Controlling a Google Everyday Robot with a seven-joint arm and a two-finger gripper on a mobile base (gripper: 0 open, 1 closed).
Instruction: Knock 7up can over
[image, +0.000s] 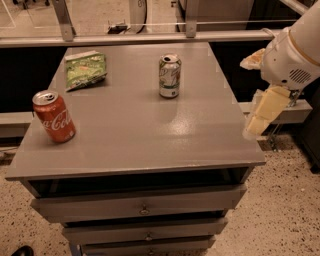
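Gripper hangs just beside the table's right edge, holding nothing; it is open. 7up can stands upright toward the back, well apart from it, with bare tabletop between

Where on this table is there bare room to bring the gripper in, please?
The widest bare patch is the front and middle of the table, between the Coca-Cola can and the right edge. The strip right of the 7up can is bare, nearest the gripper, which hangs beyond that edge. The snack bag crowds the back left.
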